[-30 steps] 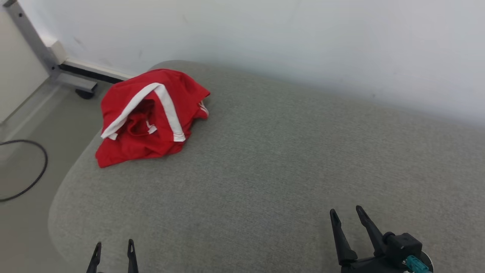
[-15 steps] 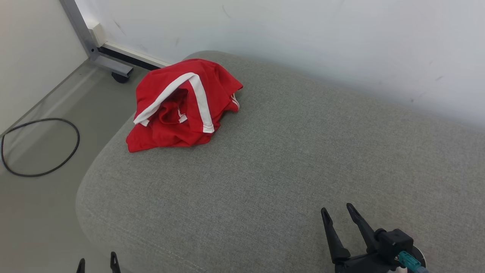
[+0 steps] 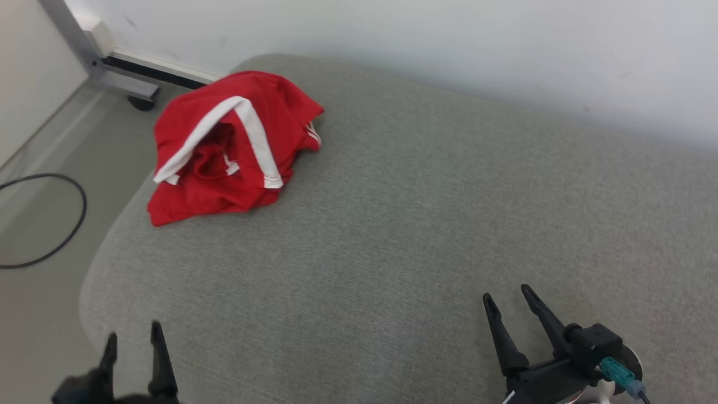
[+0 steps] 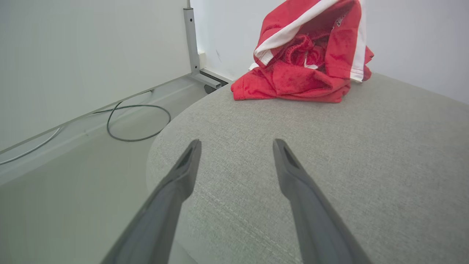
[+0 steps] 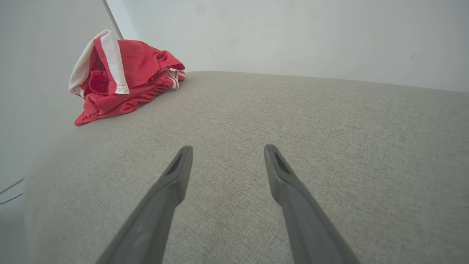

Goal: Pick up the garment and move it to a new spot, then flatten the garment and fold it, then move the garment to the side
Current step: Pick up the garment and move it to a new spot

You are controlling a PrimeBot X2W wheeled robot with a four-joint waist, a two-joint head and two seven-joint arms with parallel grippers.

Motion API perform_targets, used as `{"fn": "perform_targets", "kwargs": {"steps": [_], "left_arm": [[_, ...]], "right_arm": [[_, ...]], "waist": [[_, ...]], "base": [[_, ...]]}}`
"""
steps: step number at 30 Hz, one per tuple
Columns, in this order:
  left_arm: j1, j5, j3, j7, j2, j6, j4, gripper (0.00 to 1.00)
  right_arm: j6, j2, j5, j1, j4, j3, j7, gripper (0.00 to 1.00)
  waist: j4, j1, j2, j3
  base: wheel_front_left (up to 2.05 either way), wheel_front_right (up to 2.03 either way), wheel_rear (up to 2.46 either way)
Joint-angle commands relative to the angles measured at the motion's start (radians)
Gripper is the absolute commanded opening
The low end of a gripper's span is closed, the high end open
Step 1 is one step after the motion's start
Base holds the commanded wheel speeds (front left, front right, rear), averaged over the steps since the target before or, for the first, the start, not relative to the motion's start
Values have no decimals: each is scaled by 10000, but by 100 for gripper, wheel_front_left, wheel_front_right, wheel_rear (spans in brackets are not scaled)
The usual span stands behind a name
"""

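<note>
here, left gripper [image 3: 133, 330], right gripper [image 3: 506, 292], spread, empty

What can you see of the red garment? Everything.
The garment is a crumpled red heap of thin, shiny knit, crossed by broad white bands, with narrow red-and-white striped trim at one edge. It is bunched and folded over itself, not flat, on the far left corner of the grey fabric cushion, touching only that.
</note>
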Motion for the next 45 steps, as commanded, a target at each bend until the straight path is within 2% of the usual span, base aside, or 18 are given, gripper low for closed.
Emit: {"fn": "perform_targets", "kwargs": {"steps": [1,9,16,23,29,33,34,39,44,45], "left_arm": [[-347,127,116,-35,5,-68,63,100],[-3036,434,312,-35,1127,-497,1068,100],[-5392,302,-368,44,2249,-676,2202,100],[-7366,-652,-1565,845,3048,-666,2851,100],[-8399,-1206,-2236,2068,3581,-666,3739,100],[-8758,-1054,-2341,2911,3718,-295,4650,100],[-8758,-1054,-2341,2911,3718,-295,4650,100],[-8873,-1114,-2265,3491,3789,274,5613,100],[-8792,-1336,-2177,3906,3684,550,6307,100],[-8775,-1343,-2184,3976,3668,547,6408,29]], "right_arm": [[-21,-110,123,-110,-49,82,-5,100],[-21,-699,437,-538,-200,751,-5,100],[-21,-1043,742,-828,-197,1190,-5,100],[-21,-1273,910,-1054,22,1373,9,100],[-27,-1370,1049,-1222,277,1501,38,100],[-33,-1442,1152,-1306,536,1573,72,100],[-33,-1442,1152,-1306,536,1573,72,100],[-52,-1490,1221,-1442,729,1761,109,100],[-70,-1548,1296,-1552,856,1791,120,100],[-70,-1550,1309,-1561,883,1797,131,100]], "waist": [[-497,-1,-1,509],[-1262,-1,-1,1350],[-1792,-1,-1,1918],[-2287,-1,-1,2416],[-2688,-1,-1,2785],[-2911,-1,-1,2967],[-2911,-1,-1,2967],[-3177,-1,-1,3140],[-3316,-1,-1,3255],[-3333,-1,-1,3255]], "base": [[0,0,0],[0,0,0],[0,0,0],[0,0,0],[0,0,0],[0,0,0],[0,0,0],[0,0,0],[0,0,0],[0,0,0]]}}
